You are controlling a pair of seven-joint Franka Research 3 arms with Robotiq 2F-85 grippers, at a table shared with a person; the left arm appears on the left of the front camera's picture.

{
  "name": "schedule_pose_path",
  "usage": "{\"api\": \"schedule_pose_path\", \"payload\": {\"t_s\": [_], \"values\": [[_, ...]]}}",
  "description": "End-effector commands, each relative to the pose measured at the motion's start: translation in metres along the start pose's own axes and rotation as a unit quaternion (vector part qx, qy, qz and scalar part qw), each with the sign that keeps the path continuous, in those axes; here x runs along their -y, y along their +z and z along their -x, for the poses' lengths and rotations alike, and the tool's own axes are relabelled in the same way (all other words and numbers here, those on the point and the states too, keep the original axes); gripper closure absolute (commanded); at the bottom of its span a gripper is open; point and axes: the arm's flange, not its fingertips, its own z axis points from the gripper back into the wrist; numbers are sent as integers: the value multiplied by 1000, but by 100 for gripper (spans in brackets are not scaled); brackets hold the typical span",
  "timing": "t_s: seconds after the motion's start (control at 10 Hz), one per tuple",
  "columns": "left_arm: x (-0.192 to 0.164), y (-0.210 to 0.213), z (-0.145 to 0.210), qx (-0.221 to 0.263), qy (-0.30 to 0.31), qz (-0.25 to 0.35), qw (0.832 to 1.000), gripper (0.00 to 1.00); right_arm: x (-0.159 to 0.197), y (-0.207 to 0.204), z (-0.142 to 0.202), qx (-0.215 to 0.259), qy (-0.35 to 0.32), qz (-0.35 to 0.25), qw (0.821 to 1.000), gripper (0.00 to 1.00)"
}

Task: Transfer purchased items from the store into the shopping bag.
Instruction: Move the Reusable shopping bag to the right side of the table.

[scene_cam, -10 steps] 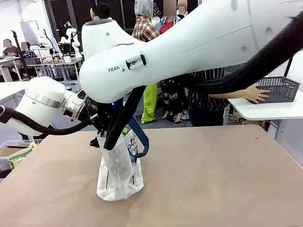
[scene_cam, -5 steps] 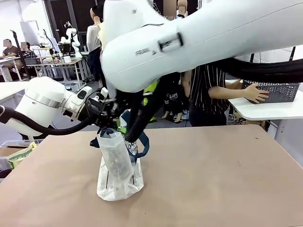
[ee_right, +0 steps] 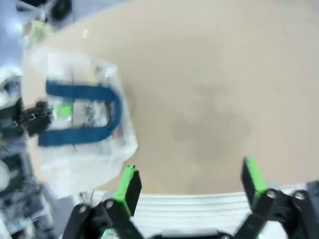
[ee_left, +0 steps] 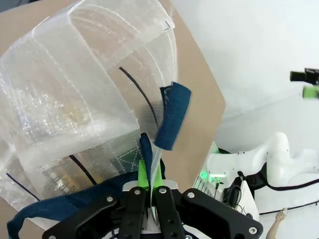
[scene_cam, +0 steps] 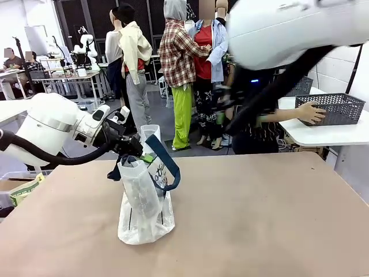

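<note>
a brown table [scene_cam: 259,219]; beyond it a dark mesh basket [scene_cam: 330,108] on a white side table [scene_cam: 328,135], apparently empty.

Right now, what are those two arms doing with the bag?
Left gripper shut on shopping bag rim, holding it upright on table. Right gripper jaws open, empty, above the table. Nothing in the way.

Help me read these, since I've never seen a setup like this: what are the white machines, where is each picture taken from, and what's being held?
Those are two robot arms at a brown table. One picture looks across the table from between them; the other two come from cameras on each wrist. A see-through shopping bag with navy handles stands on the table. The left gripper is shut on the bag's top edge, fingers pinching the plastic. The right gripper hangs open above the table, holding nothing. A person's hand rests on a grey basket behind.
</note>
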Motion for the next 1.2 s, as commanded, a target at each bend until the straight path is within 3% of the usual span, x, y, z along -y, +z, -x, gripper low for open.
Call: {"api": "schedule_pose_path", "payload": {"t_s": [0.0,0.2,0.5,0.7,0.8,0.9,1.1], "values": [[5,0,5,-3,4,-50,999,100,74,-2,-11,-19,-113,30,993,0],[11,3,3,1,0,-77,997,100,148,-2,-18,-36,-221,40,974,0],[21,3,-3,2,-20,-104,994,100,229,-20,-29,-79,-316,52,944,0],[31,7,-5,-1,-27,-133,991,100,249,-43,-28,-97,-340,48,934,0],[40,11,-5,5,-35,-176,984,100,248,-21,-28,-74,-306,67,947,0],[48,21,-12,21,-36,-214,976,100,248,-21,-28,-74,-306,67,947,0],[61,46,-27,22,-29,-228,973,100,248,-21,-28,-74,-306,67,947,0]]}}
